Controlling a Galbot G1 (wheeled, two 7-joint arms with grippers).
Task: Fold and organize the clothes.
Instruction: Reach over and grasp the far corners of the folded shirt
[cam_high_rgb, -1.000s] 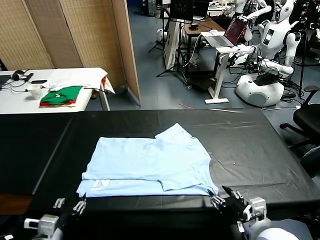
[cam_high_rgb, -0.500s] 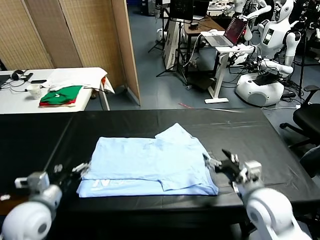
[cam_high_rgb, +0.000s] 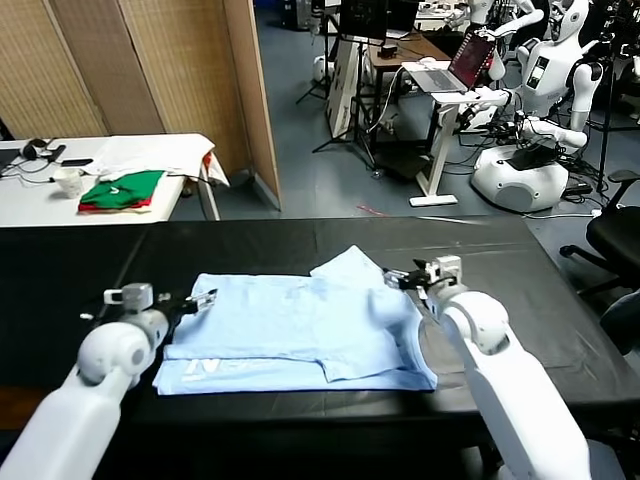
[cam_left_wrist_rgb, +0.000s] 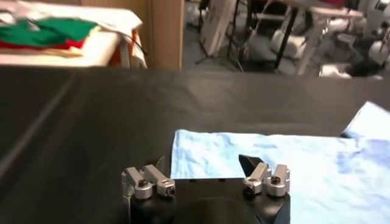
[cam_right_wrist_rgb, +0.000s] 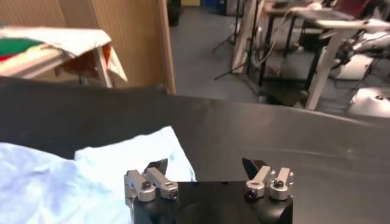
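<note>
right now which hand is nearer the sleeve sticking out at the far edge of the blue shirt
Right. The right hand hovers open just beside that sleeve on the T-shirt. The left hand, also open, is at the shirt's opposite far corner.

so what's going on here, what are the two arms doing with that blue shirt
A two-armed robot is folding a pale blue T-shirt that lies partly folded on a black table. The left hand is at the shirt's left edge near the far corner, and the right hand is over the far right part by the sleeve. Both hands are open and neither has gripped any fabric yet. On a white side table behind sit folded green-and-red garments, untouched.
</note>
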